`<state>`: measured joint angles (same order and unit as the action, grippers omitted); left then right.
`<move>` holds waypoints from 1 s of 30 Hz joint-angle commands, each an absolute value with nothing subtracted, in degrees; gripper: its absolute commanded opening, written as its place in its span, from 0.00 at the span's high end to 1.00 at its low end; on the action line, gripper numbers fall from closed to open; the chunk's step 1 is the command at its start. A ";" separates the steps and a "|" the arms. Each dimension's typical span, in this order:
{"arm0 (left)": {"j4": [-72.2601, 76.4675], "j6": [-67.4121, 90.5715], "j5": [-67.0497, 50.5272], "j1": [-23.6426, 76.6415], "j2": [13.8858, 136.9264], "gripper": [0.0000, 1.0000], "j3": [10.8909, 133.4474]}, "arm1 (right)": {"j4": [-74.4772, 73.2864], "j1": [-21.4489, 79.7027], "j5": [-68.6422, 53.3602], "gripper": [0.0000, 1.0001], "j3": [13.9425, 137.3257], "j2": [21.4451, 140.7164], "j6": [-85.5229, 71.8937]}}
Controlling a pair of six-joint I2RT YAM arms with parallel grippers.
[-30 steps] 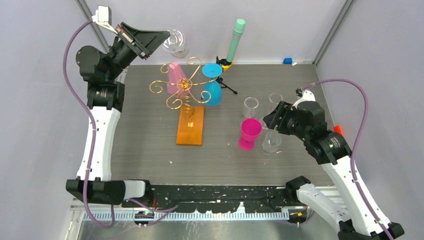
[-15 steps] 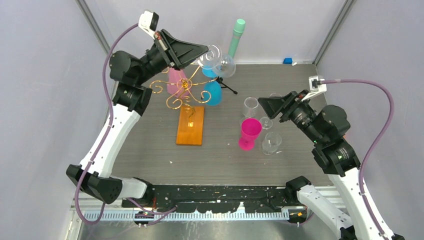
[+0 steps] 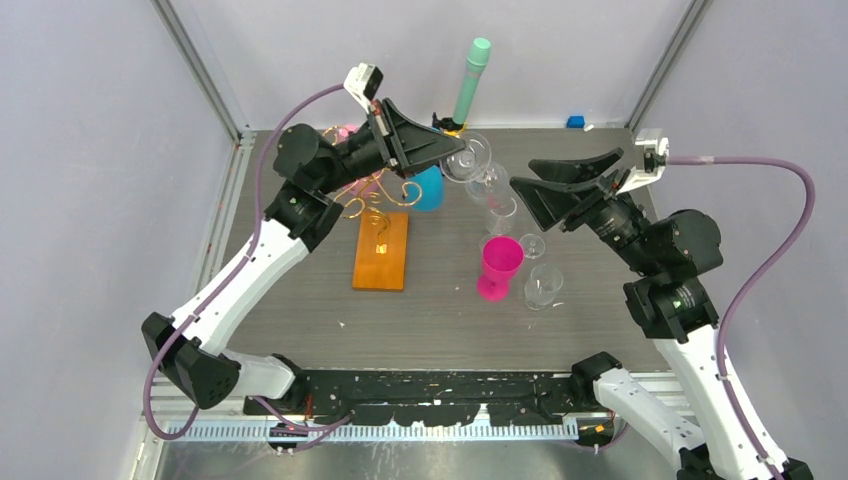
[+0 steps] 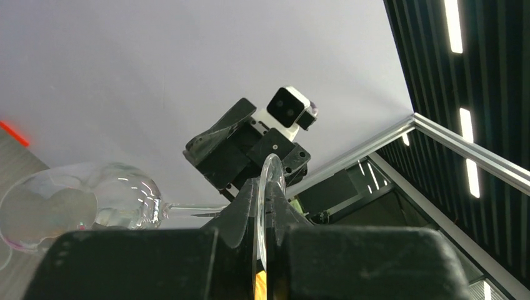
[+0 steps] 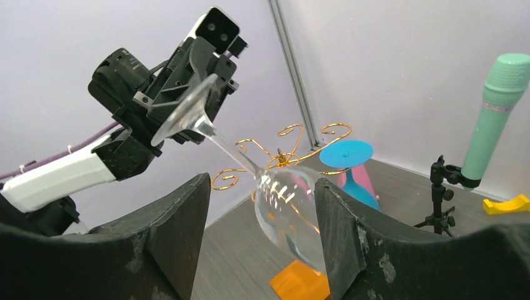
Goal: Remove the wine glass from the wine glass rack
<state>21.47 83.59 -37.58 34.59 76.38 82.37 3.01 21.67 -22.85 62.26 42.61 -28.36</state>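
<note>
Now left gripper (image 3: 443, 157) clamps empty wine glass (image 3: 482, 178) by its foot, bowl just ahead of partly open right gripper (image 3: 525, 177); both arms swung inward since.

A grey wood-grain bench (image 3: 430, 320) is enclosed by plain pale lilac walls (image 3: 90, 180), which are met at the far corners by slanting aluminium posts (image 3: 197, 65). Overhead, a dark slatted ceiling (image 4: 425, 62) is lit by white strip lights (image 4: 454, 25).

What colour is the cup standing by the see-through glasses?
The cup is hot pink, clearest in the top external view.
</note>
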 commanded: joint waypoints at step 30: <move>26.37 85.43 -35.23 41.31 75.69 1.00 78.34 | -0.47 21.54 -52.03 0.80 72.14 54.63 -15.29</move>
<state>21.50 85.21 -35.94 40.93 76.38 77.69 -4.10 21.63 -50.48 69.87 54.41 -12.62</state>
